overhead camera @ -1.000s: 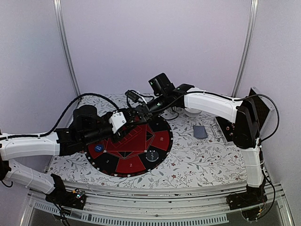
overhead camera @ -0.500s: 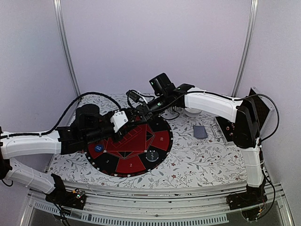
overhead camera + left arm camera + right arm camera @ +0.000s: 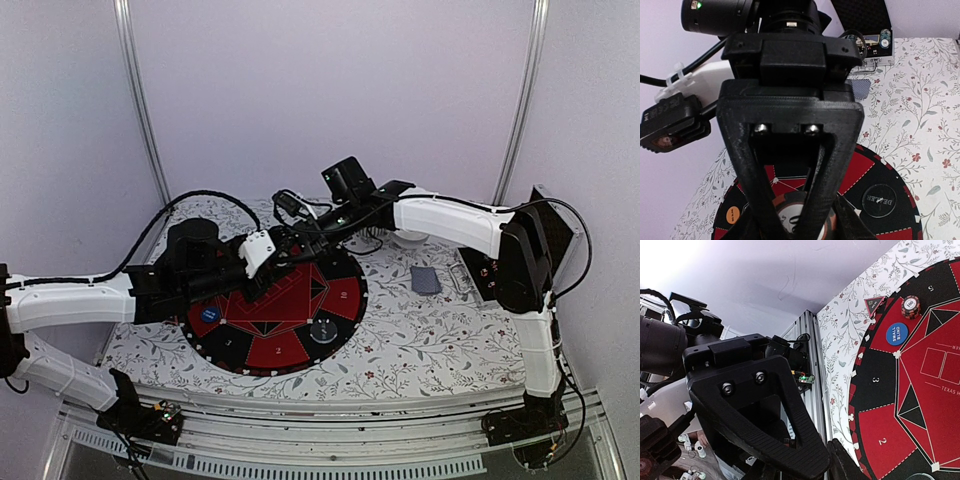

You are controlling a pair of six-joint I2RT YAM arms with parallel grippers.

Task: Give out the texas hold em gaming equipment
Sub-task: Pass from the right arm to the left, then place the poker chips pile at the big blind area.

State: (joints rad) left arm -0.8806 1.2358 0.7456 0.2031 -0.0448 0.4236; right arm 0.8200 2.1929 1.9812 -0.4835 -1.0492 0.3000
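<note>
My left gripper hovers over the far side of the round red-and-black mat. In the left wrist view it is shut on an orange-and-black chip with a white centre. My right gripper is right beside it; in the right wrist view its jaws are partly open with nothing visible in them. A stack of orange-and-black chips stands on the mat beyond the blue small-blind disc. A grey-blue card deck lies on the cloth to the right of the mat.
A black dealer disc and an orange disc lie on the mat. An open black case stands at the right behind the deck. A white bowl sits behind the right arm. The floral cloth covers the table.
My left gripper has barely moved, staying close to the right gripper. The right arm has barely moved.
</note>
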